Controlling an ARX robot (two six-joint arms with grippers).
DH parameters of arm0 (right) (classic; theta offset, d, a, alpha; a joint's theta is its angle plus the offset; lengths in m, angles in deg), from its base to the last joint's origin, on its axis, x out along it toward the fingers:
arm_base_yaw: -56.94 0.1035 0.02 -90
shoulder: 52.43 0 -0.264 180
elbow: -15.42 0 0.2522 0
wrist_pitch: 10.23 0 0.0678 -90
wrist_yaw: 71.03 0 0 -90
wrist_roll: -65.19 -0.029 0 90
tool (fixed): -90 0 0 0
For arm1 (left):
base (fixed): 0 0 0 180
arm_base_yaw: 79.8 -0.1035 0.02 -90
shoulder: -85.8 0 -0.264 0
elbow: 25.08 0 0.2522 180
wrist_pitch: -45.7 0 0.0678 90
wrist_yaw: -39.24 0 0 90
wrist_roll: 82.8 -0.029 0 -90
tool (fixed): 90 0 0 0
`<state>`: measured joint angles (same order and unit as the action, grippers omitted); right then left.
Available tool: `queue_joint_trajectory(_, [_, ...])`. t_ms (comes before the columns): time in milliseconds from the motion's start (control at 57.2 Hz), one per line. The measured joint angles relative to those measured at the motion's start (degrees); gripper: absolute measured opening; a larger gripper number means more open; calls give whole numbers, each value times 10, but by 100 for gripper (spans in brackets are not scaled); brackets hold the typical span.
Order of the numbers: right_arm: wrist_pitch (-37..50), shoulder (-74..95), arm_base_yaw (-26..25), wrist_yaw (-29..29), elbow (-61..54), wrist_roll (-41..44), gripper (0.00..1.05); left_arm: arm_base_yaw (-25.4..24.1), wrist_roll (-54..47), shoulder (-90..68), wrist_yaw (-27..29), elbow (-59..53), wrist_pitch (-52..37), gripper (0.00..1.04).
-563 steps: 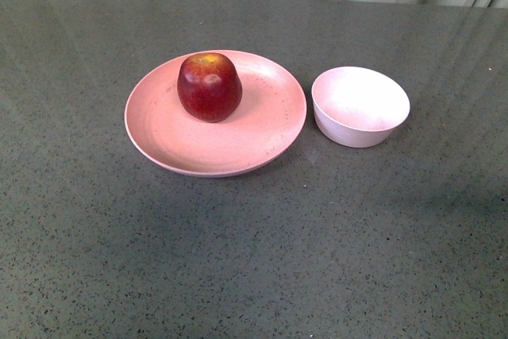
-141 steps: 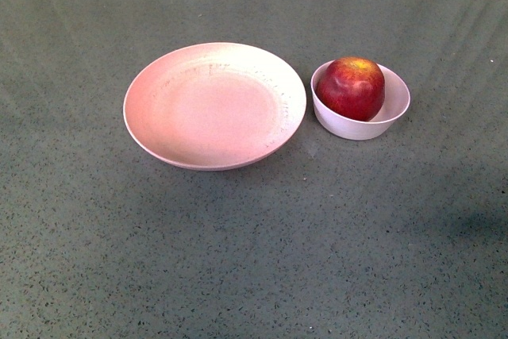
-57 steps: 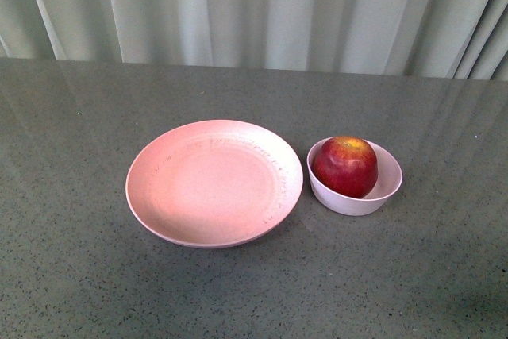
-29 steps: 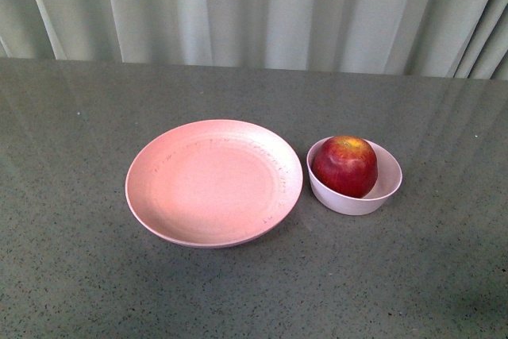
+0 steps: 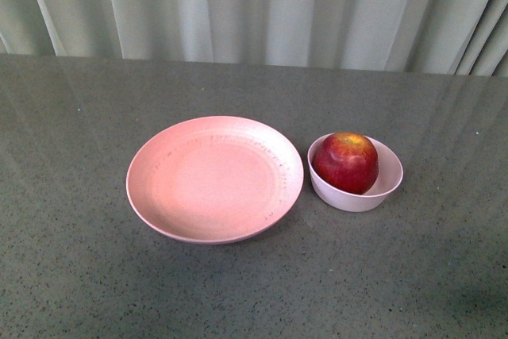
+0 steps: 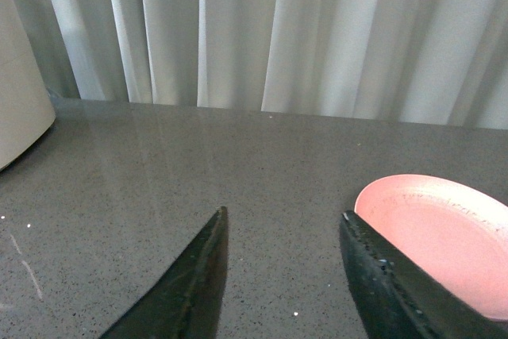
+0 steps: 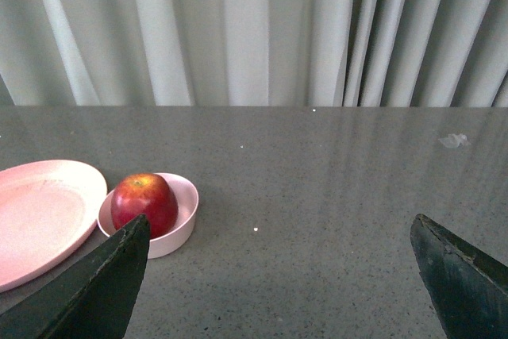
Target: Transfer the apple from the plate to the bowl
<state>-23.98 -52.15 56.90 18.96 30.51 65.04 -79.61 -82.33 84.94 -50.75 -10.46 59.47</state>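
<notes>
The dark red apple [image 5: 345, 163] sits inside the small pale bowl [image 5: 382, 190], just right of the wide pink plate [image 5: 214, 178], which holds nothing. Neither gripper shows in the front view. In the right wrist view the apple [image 7: 144, 203] in the bowl [image 7: 183, 218] and the plate [image 7: 44, 218] lie beyond my right gripper [image 7: 279, 232], which is open wide, empty and well back from them. In the left wrist view my left gripper [image 6: 282, 224] is open and empty over bare table, with the plate [image 6: 441, 236] beside one finger.
The grey speckled table [image 5: 254, 291] runs back to pale curtains [image 5: 262, 5]. A beige rounded object [image 6: 20, 101] stands at the table's edge in the left wrist view. A small scrap [image 7: 454, 140] lies on the table in the right wrist view.
Ten seconds ago the apple sat on the plate; it now sits in the bowl. The front view has tilted up, showing the curtains. Over the last second plate, bowl and apple hardly shift.
</notes>
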Motion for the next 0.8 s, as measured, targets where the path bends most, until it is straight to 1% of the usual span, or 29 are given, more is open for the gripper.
queue_joint_trajectory(35, [0,0,0,0,0,0,96,0,0,0,0,0,0,58])
queue_joint_trajectory(140, [0,0,0,0,0,0,96,0,0,0,0,0,0,74])
queue_joint_trajectory(192, [0,0,0,0,0,0,96,0,0,0,0,0,0,85])
queue_joint_trajectory(210, [0,0,0,0,0,0,96,0,0,0,0,0,0,90])
queue_joint_trajectory(262, [0,0,0,0,0,0,96,0,-1,0,0,0,0,97])
queue_joint_trajectory(332, [0,0,0,0,0,0,96,0,-1,0,0,0,0,95])
queue_joint_trajectory(804, [0,0,0,0,0,0,96,0,-1,0,0,0,0,96])
